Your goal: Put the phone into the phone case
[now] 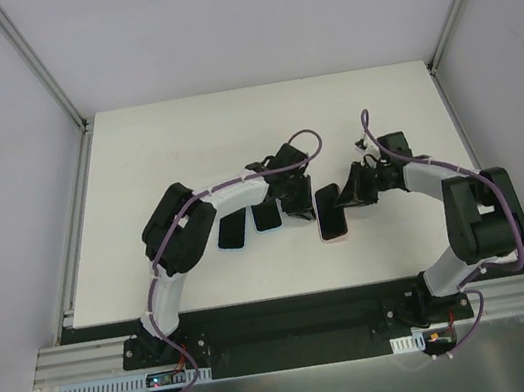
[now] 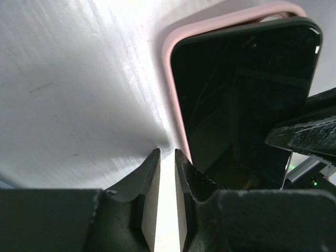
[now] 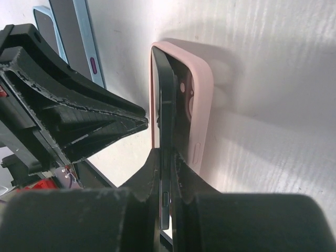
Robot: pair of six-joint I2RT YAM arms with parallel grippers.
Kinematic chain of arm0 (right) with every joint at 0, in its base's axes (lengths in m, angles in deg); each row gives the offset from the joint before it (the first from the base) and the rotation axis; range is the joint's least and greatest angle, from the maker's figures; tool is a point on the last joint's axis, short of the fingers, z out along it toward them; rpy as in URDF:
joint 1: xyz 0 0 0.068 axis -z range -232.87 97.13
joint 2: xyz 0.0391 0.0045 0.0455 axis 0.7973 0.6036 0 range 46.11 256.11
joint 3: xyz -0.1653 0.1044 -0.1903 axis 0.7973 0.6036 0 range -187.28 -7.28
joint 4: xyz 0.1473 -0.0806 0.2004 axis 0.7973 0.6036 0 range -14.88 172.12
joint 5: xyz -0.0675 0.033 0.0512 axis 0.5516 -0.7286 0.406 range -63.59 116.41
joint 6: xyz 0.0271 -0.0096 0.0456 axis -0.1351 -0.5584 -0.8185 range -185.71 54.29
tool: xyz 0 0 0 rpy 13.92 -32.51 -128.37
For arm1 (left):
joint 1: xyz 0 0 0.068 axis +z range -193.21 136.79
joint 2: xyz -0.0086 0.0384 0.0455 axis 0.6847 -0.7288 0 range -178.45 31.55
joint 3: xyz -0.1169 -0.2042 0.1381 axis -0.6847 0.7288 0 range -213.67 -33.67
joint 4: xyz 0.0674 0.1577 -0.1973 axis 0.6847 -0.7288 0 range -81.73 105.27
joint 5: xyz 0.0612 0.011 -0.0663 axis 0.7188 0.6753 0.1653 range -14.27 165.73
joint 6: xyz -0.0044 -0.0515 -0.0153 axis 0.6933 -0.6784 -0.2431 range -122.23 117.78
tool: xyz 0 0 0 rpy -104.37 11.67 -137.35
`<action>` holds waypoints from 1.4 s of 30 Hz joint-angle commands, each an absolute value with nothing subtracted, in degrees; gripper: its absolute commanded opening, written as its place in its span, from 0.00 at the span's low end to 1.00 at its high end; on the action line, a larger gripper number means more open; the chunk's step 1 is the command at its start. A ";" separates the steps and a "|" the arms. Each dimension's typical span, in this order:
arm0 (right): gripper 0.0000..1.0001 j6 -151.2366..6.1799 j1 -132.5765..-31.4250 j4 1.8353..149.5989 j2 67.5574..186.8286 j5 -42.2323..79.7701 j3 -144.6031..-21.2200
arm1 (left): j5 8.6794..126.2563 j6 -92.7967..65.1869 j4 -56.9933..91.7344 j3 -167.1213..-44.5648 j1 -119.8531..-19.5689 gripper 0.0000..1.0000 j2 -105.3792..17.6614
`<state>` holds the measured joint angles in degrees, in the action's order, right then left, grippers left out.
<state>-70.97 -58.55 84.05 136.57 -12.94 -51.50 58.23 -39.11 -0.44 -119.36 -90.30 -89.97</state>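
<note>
The pink phone case (image 1: 335,228) lies open side up at the table's middle. The black phone (image 1: 326,201) stands tilted in it, one long edge down in the case, the other raised. My right gripper (image 1: 354,190) is shut on the phone's raised edge; in the right wrist view its fingers (image 3: 167,155) pinch the thin phone (image 3: 164,100) above the case (image 3: 202,105). My left gripper (image 1: 298,200) is almost fully shut and empty, its tips (image 2: 167,152) on the table just left of the case rim (image 2: 172,79). The phone's screen (image 2: 241,94) fills much of the right half of the left wrist view.
Two dark items with light blue rims (image 1: 233,232) (image 1: 266,216) lie left of the case, under the left arm; they also show in the right wrist view (image 3: 79,37). The left gripper's body (image 3: 68,115) is close beside the phone.
</note>
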 commanded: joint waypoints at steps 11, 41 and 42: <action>0.24 -70.55 -61.05 94.01 137.87 -5.77 -53.68 | 59.29 -38.17 -1.70 -118.49 -91.38 0.31 -85.00; 0.26 -69.66 -60.61 99.47 134.88 -0.22 -53.43 | 55.87 -38.44 -1.35 -121.13 -91.73 0.44 -86.93; 0.23 -69.84 -60.61 97.90 135.75 -0.40 -52.81 | 55.78 -38.52 -1.26 -120.86 -91.90 0.44 -86.93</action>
